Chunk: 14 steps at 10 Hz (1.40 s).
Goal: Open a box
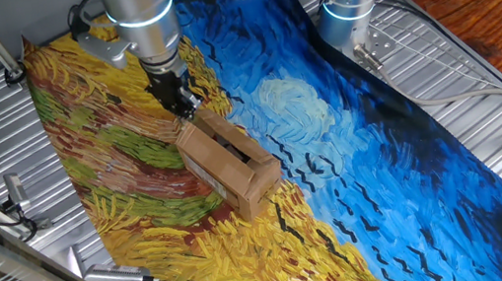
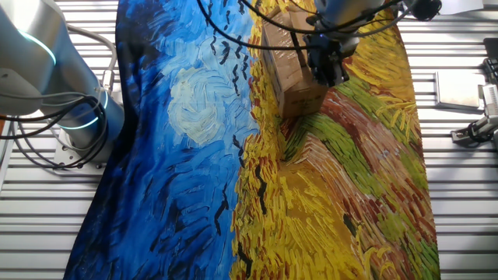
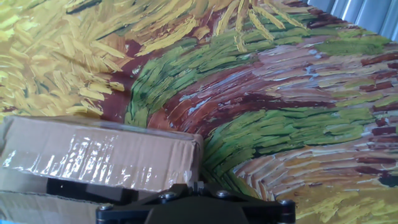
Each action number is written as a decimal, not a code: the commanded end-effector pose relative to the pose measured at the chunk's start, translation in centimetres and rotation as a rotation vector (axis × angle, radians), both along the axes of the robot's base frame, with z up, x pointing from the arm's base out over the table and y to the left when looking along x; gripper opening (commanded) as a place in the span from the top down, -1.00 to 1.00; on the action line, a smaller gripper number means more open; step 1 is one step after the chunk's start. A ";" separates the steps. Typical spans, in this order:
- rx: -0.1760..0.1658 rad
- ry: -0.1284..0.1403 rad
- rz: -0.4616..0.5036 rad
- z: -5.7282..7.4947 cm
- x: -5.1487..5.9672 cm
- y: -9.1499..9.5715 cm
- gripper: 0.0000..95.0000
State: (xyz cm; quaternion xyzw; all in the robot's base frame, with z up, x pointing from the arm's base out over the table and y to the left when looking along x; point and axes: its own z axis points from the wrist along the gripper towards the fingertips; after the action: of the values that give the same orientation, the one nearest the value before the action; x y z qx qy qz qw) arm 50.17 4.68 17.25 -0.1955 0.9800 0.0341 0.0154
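Box (image 1: 232,164) partly open, inside hidden; gripper (image 1: 184,105) at its end.

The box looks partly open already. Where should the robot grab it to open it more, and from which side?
Probably a long top flap of the box, pinched on its free edge from above. The top shows a dark slot between the flaps, so those edges stick up thin enough for two fingers. The gripper is already at the box's end over the yellow part of the painted cloth, so starting from there looks easiest.
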 end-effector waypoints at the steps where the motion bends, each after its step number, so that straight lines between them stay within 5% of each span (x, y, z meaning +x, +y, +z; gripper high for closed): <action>1: 0.003 0.005 0.042 0.0 0.1 0.0 1.00; 6: 0.002 0.016 0.054 0.1 0.3 0.1 1.00; 11: 0.017 0.020 0.023 2.1 0.5 -0.1 1.00; 14: 0.039 0.021 0.000 1.3 -0.2 0.8 1.00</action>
State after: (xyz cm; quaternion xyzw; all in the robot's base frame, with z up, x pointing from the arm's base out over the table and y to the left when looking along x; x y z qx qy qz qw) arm 50.05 5.70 18.37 -0.1933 0.9795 0.0563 0.0072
